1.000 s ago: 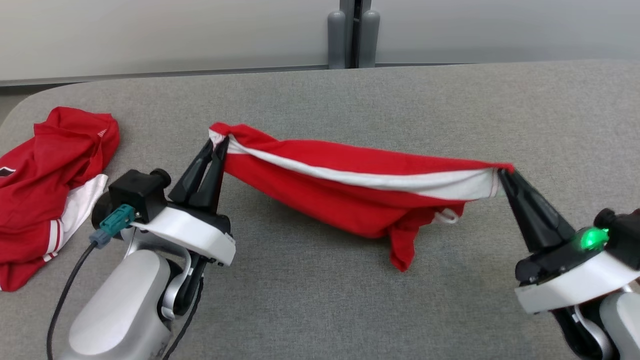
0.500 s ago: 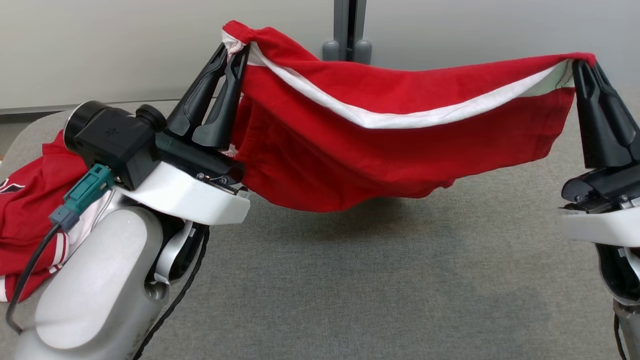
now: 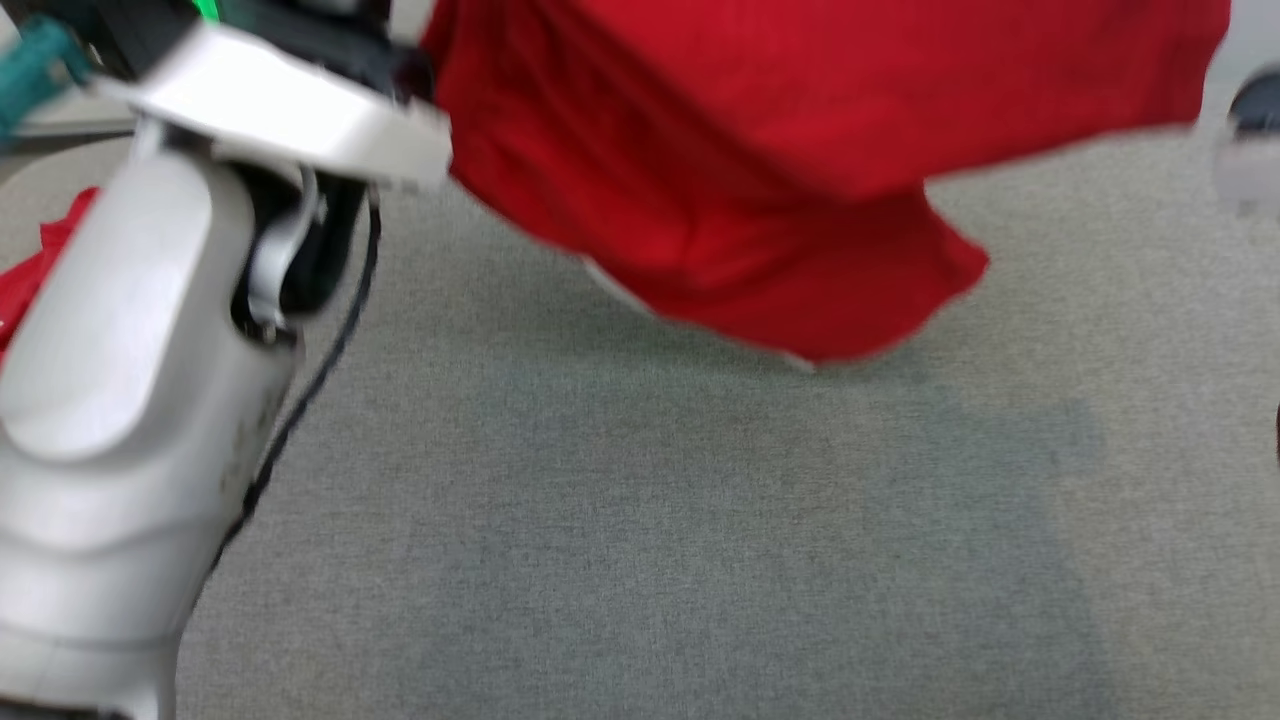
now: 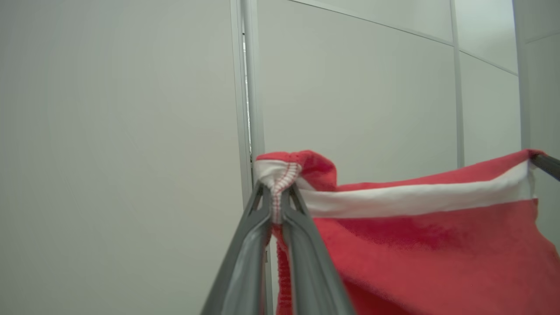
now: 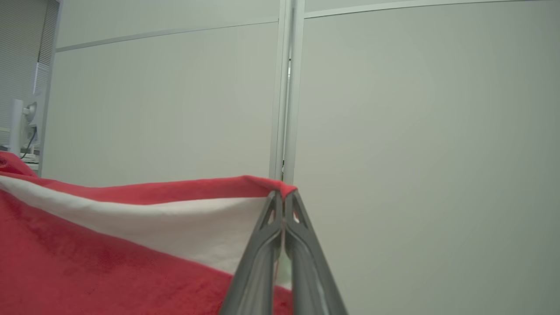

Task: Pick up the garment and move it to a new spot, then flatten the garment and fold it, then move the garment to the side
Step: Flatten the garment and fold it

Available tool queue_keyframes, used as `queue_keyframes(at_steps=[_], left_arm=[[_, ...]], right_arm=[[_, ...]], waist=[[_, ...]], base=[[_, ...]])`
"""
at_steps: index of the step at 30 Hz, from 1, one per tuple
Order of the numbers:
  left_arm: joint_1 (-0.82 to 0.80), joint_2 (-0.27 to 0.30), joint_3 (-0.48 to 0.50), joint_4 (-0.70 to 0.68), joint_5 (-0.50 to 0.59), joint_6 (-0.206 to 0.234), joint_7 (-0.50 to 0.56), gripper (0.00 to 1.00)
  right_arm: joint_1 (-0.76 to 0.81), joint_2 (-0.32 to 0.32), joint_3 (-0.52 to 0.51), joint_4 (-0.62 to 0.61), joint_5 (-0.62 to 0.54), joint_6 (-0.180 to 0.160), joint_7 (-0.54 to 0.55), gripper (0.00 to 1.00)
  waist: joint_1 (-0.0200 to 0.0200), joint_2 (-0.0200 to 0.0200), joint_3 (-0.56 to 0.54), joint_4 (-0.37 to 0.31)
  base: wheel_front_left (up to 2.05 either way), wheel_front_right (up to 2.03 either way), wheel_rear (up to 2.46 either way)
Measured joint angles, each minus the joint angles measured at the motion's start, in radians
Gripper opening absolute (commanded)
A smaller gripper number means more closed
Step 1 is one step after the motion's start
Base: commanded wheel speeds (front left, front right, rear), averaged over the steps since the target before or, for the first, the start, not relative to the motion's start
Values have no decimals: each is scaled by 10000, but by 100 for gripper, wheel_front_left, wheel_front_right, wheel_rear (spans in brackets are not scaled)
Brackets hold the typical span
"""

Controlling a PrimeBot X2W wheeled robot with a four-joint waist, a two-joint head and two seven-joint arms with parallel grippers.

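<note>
Pinching garment [image 3: 800, 150] by one corner of white band [image 4: 415, 199] with left tool [image 4: 276, 190], pressed together on it; same at other corner with right tool [image 5: 283, 196]. Holding band stretched between them, above worktop [image 3: 640, 540], likely so cloth hangs open for laying flat at a new spot. Counted: one garment held, two tools, two pinch points, one further red cloth [image 3: 30, 285] at worktop's left edge.

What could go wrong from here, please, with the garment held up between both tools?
The left tool and right tool each pinch only a small bit of the held garment, so a corner might slip out. The cloth sags in the middle over the grey table, so it may land creased. A second red garment at the table's left edge might get snagged.
</note>
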Motion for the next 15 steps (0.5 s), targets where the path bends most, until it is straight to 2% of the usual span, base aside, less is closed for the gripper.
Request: queue_keyframes(at_steps=[7,11,15], left_arm=[[-2528,-882,403,2945,-63,-625,-1024,0],[-3466,-1206,709,4750,46,-1028,-1287,0],[-3578,-1526,865,6186,410,-1350,-1327,0]], right_arm=[[-3343,81,443,2485,-4,0,-441,0],[-4787,541,1053,4309,-81,0,-947,0],[-5447,1216,2019,6314,36,0,-1244,0]], waist=[[0,0,734,129],[0,0,1021,58],[0,0,1264,-134]], base=[[0,0,0],[0,0,0],[0,0,0]])
